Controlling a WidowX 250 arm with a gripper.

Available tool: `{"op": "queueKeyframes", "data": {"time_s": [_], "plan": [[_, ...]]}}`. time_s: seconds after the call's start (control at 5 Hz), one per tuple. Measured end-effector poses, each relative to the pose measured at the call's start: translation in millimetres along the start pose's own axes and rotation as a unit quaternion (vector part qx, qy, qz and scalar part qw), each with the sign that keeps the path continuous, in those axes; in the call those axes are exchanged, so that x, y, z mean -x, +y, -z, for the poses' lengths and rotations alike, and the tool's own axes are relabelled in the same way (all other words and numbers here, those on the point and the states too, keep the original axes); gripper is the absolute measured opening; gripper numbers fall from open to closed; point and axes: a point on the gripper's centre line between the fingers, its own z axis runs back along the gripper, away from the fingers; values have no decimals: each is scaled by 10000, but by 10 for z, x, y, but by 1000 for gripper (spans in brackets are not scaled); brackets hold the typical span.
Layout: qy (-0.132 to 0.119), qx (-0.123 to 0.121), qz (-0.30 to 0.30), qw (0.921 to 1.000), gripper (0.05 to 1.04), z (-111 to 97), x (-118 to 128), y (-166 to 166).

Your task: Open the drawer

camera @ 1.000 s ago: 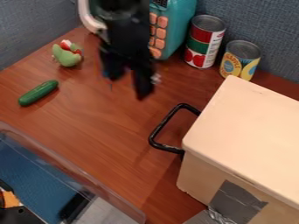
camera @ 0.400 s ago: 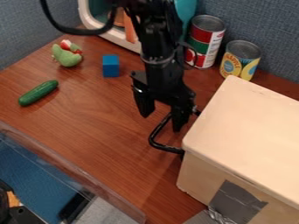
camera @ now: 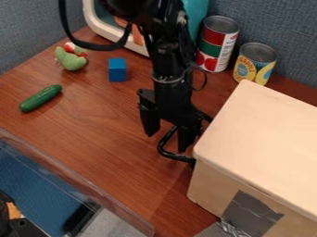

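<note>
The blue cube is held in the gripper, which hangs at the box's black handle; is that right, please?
Not quite: the camera view shows the blue cube on the table, apart from the gripper, which does hang at the black handle of the box.

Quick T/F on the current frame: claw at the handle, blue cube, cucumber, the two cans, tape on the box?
1. The claw is open at the black handle. True.
2. The blue cube sits on top of the box. False: it is on the table.
3. The red-and-green can and the yellow-labelled can both stand upright. True.
4. The cucumber lies between the two cans. False: it lies well away from them, towards the left of the view.
5. Gray tape is stuck on the box's side. True.
</note>
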Motion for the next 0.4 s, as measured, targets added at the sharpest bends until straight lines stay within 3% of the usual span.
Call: {"op": "queueKeyframes", "data": {"time_s": [0.2, 0.4], "plan": [[210, -29, -135, 9997, 659, 97, 7, 32], [260, -51, -243, 9994, 356, 90, 21, 67]]}}
